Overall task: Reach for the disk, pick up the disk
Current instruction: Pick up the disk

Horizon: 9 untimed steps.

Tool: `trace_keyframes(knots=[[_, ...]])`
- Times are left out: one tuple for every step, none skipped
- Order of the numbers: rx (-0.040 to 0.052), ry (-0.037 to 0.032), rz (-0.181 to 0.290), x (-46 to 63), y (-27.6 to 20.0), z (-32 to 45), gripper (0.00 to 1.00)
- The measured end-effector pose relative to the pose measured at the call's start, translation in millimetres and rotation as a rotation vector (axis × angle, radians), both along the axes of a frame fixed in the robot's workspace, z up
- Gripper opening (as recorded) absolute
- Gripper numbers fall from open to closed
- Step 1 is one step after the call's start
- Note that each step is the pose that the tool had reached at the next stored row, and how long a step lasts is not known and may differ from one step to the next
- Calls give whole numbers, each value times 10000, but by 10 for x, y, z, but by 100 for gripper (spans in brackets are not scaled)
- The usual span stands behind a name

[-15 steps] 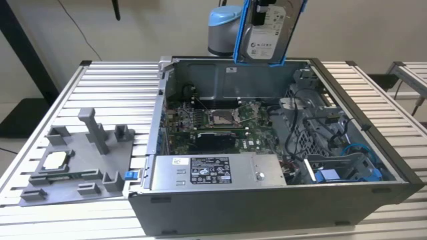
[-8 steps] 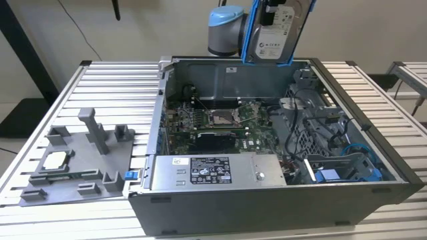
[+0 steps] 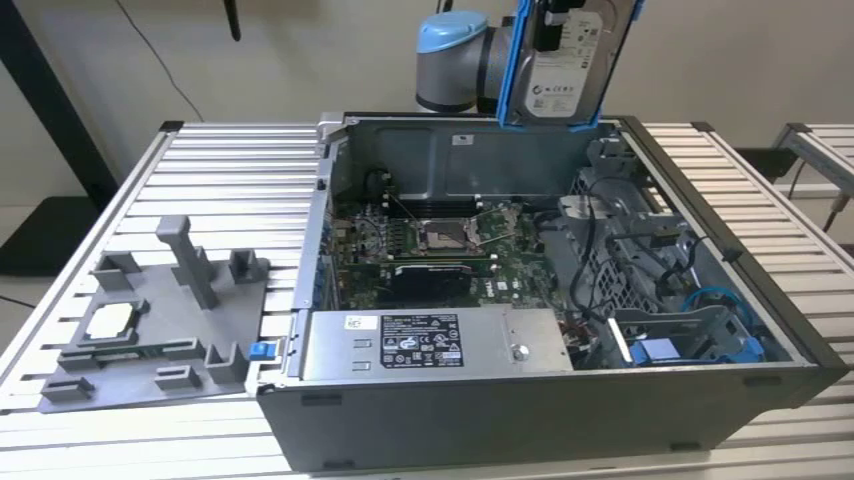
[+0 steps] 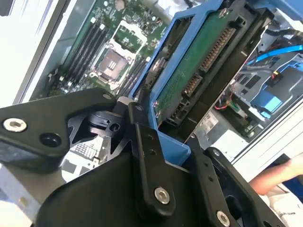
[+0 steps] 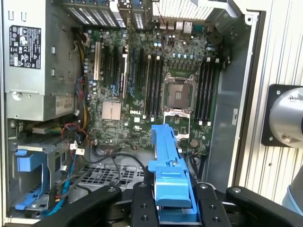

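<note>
Clamped shut on the disk (image 4: 199, 71), the gripper (image 5: 173, 201), with a black finger (image 4: 147, 156) pressed on each side of the blue frame (image 5: 168, 165). Held up high in the air, well above the open computer case (image 3: 694, 400), near the back edge of it in the exterior view. Hanging almost upright there, a bit tilted, white label facing the camera (image 3: 567, 60). Green board and gold plug pins showing on the other face in the second wrist view. Looks hard and stiff, not bendy at all. Probably a bit heavy for its size, since mostly metal. Smooth metal faces, so likely slippery; blue plastic edges a safer spot to squeeze, and that is where the grip sits now. Easy to hurt if dropped or bumped, most of all the green board and the pins. Down below in the case, the big green board (image 5: 142, 90), the grey power box (image 3: 427, 345) and a blue tray (image 3: 694, 345) with wires. Beside the case on the table (image 3: 214, 150), a grey holder (image 3: 160, 330) with a small silver chip (image 3: 110, 320).
</note>
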<state>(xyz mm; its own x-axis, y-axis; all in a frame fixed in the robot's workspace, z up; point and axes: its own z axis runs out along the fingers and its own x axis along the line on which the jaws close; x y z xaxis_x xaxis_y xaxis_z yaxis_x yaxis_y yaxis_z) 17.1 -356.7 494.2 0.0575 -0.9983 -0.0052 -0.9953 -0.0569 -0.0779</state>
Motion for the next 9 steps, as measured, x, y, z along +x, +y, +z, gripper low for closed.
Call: trace_keyframes(knots=[[0, -59, 1, 8, -1, 0, 0], [1, -94, 1, 18, -2, 0, 0], [1, -96, 0, 32, -3, 5, 0], [0, -97, 0, 47, -4, 15, 0], [1, -97, 0, 58, -5, 28, 0], [1, -97, 0, 68, -6, 51, 0], [0, -97, -1, 75, -7, 78, 0], [1, -97, 0, 80, -9, 111, 0], [0, -97, 0, 85, -11, 147, 0]])
